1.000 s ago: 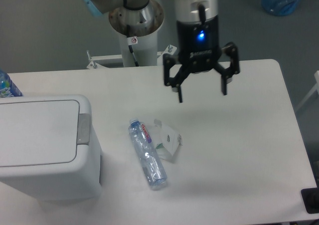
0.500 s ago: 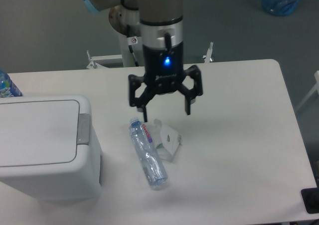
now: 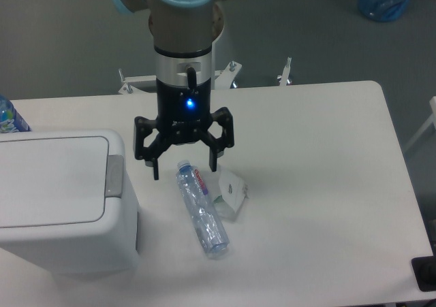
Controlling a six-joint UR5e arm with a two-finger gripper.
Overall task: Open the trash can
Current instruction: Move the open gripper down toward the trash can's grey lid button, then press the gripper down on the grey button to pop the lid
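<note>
Near edge, left: trash can (image 3: pixel 58 205), lid flat and closed, grey push-button strip (image 3: pixel 114 175) facing right. Water bottle (image 3: pixel 201 208) lies beside it. Beyond, gripper (image 3: pixel 184 163) hangs spread wide, empty. Best to press down squarely on the strip.

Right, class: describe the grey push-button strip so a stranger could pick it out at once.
Start at the large white rectangular plastic trash can at the table's left edge. Follow its flat white lid to the right-hand edge, nearest the clear plastic bottle lying on the table. There sits the narrow grey push-button strip, the only grey part on the otherwise white bin, just left of the open black two-finger gripper.
</note>
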